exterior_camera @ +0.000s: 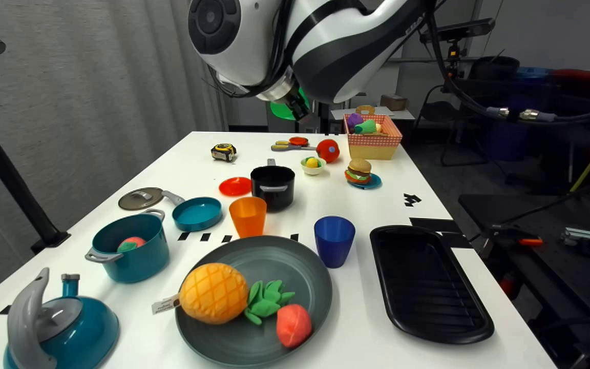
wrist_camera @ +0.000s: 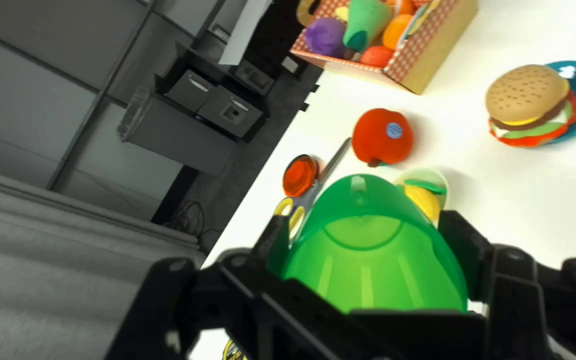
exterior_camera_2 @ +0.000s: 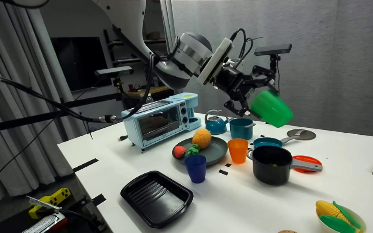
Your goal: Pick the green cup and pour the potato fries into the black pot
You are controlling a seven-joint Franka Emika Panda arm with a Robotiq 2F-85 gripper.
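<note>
While the orange cup (exterior_camera_2: 237, 152) and the blue cup (exterior_camera_2: 196, 168) stand upright on the bench (exterior_camera_2: 238, 200), the action's up high: the fingers (wrist_camera: 460, 245) grip the green cup (exterior_camera_2: 272, 108), one on each side, and it hangs in the air! It's tilted, rim end nearest the fingers, base pointing down and away, and the wrist view looks right into it. Down below sits the black pot (exterior_camera_2: 267, 177), upright, just beside the orange cup, a yellowish speck (exterior_camera_2: 273, 165) inside too small to name. Is the green cup straight above that pot? Roughly, yes. And there's the dark grey plate (exterior_camera: 305, 271), a toy pineapple (exterior_camera: 215, 293) aboard, between the teal pot (exterior_camera: 144, 269) and the black tray (exterior_camera: 428, 287)!
</note>
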